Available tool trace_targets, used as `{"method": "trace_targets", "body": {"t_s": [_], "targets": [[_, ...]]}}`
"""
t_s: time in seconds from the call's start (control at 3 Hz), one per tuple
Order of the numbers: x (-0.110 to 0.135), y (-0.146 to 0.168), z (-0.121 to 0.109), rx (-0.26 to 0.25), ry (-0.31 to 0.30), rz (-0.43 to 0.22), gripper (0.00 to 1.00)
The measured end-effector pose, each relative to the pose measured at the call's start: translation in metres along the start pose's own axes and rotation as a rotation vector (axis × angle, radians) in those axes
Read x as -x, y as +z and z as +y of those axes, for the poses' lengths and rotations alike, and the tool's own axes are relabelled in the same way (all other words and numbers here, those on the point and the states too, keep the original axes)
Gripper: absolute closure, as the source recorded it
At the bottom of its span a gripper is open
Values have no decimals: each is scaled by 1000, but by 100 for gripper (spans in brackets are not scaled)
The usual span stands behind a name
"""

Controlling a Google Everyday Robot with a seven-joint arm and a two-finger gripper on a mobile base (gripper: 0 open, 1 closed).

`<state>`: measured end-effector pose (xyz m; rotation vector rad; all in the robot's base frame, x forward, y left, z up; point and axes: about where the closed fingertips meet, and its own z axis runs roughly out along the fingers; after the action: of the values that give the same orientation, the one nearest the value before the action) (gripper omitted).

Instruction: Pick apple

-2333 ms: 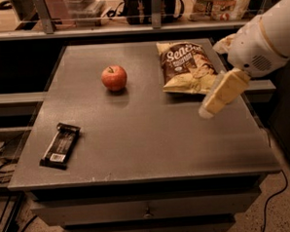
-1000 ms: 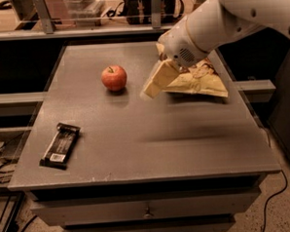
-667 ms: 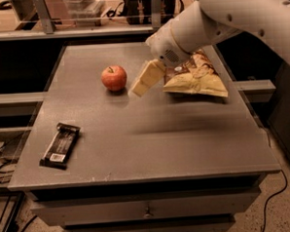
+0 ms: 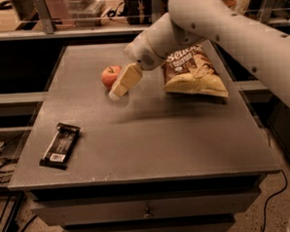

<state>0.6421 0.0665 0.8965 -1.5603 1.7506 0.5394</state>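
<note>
A small round red-orange apple (image 4: 110, 76) with a short stem sits on the grey table (image 4: 151, 137), left of centre toward the back. My gripper (image 4: 117, 94) hangs from the white arm that reaches in from the upper right. Its cream-coloured fingers point down-left, and their tips are just in front of and to the right of the apple, partly overlapping its right side. The gripper holds nothing that shows.
A brown chip bag (image 4: 194, 71) lies to the right of the apple, behind the arm. A black snack bar (image 4: 60, 145) lies near the table's front left edge. Shelves with items stand behind the table, and drawers are below its front edge.
The arm has swung left across the table, from over the chip bag to right beside the apple. The apple, bag and bar have not moved.
</note>
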Motion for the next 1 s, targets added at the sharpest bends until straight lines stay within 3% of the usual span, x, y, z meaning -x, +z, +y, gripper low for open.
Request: {"method": "trace_targets", "body": {"t_s": [0.33, 0.67, 1.0], "targets": [[5, 30, -8, 41, 6, -12, 0], [6, 48, -15, 53, 25, -22, 18], [1, 57, -20, 55, 44, -20, 42]]}}
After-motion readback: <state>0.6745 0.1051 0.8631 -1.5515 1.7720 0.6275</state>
